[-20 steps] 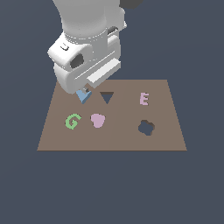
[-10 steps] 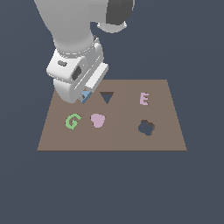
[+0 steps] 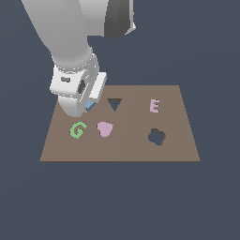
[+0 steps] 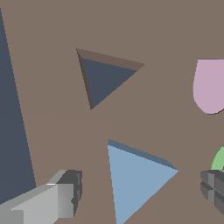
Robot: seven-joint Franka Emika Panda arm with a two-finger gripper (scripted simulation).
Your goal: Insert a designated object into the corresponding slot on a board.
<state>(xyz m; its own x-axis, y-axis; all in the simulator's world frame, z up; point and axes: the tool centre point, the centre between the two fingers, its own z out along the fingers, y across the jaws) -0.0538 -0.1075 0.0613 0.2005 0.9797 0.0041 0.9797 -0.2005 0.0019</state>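
Blue triangle (image 3: pixel 89 105) mostly hidden behind gripper (image 3: pixel 78 108)

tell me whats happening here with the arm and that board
The arm's gripper is low over the board, open, with a finger on each side of the blue triangle. The triangle lies flat on the board, not yet gripped. Its slot sits empty right beside it.
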